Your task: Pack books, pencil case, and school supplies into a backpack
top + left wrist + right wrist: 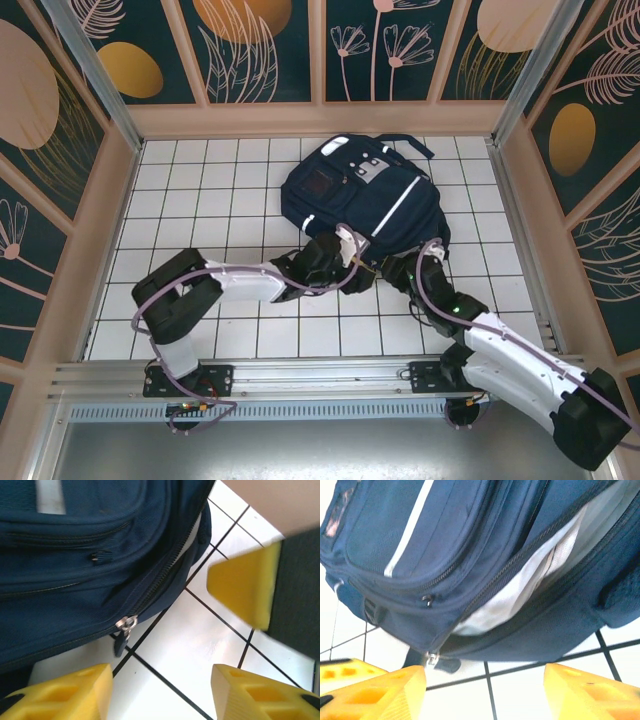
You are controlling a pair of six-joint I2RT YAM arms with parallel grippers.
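The backpack (360,195) lies flat on the tiled desk (200,200), front pockets up, with its near edge turned toward both arms. That puts the main zip within reach of both arms at once.

The left gripper (160,680) sits low over the tiles just beside that edge. Its fingers are spread with nothing between them, and the zip slider (127,625) is just ahead.

The right gripper (485,680) faces the same seam from the other side, also spread and holding nothing. From its wrist view the zip already gapes, showing pale lining (520,590), and a slider (431,657) hangs at the low end of the gap.

The blurred yellow wedge (245,587) in the left wrist view is probably one of the right gripper's fingers, so the two are working close together.

I judge the mouth is being widened before anything is packed: one side needs pinning while the other is pulled.
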